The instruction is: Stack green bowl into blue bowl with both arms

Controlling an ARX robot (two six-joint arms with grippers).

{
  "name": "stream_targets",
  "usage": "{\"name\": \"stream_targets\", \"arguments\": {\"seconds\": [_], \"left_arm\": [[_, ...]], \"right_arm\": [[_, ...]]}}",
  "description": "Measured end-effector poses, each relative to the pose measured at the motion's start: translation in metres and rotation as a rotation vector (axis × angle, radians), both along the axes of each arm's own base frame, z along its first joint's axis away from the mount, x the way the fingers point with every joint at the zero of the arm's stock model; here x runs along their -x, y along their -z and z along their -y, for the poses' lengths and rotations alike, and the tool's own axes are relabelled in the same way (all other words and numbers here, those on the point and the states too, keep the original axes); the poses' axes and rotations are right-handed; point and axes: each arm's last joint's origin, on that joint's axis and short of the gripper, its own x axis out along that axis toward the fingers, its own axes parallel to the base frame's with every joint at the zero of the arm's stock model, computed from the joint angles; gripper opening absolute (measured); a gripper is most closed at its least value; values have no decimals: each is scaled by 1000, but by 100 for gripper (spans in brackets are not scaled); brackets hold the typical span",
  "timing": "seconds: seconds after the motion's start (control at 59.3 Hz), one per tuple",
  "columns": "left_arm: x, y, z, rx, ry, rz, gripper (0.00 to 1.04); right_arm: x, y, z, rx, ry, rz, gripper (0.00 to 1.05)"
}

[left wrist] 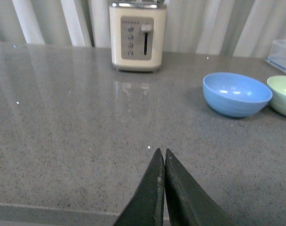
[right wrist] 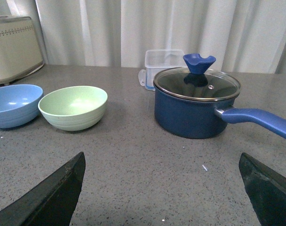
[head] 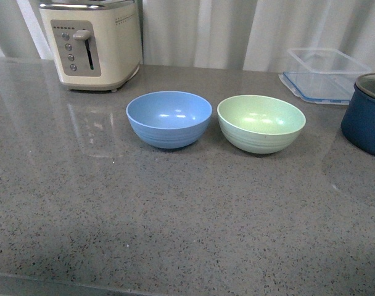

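The green bowl (head: 261,123) sits on the desk (head: 175,216) just right of the blue bowl (head: 169,118), nearer the right fingers (right wrist: 53,193), which are wide apart, than the left fingers (left wrist: 150,197), pressed together.

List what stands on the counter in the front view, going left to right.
toaster → blue bowl → green bowl → clear container → navy pot

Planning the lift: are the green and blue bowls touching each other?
Apart. The front view shows a narrow strip of countertop between the blue bowl and the green bowl.
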Motion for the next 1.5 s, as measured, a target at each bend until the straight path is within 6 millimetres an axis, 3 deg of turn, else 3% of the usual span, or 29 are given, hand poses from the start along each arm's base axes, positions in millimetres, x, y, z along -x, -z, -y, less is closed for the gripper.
{"name": "stream_targets", "arguments": {"seconds": [0.135,0.287,0.404,0.573,0.691,0.792,0.876,1.011,1.129,1.315,1.5], "left_arm": [[2,-2,0,0,0,25,4],[2,-2,0,0,0,25,30],[2,-2,0,0,0,24,50],[2,-2,0,0,0,25,80],[2,-2,0,0,0,25,99],[2,-2,0,-2,0,25,98],[2,-2,0,-2,0,25,98],[2,-2,0,-2,0,25,98],[2,-2,0,-2,0,25,98],[2,-2,0,-2,0,25,98],[2,-2,0,-2,0,25,98]], "right_arm": [[0,0,0,0,0,0,95],[0,0,0,1,-7,-2,95],[-2,-1,-2,-18,-163,-57,95],[-16,-47,-10,-108,-281,-98,95],[-45,-81,-21,-192,-341,-209,95],[-87,-103,-37,-266,-362,-353,95],[-133,-109,-52,-287,-330,-475,95],[-190,-104,-69,-265,-239,-567,95],[-227,-89,-80,-226,-170,-627,95],[-265,-65,-91,-180,-87,-697,95],[-292,-50,-96,-141,-21,-721,95]]}}
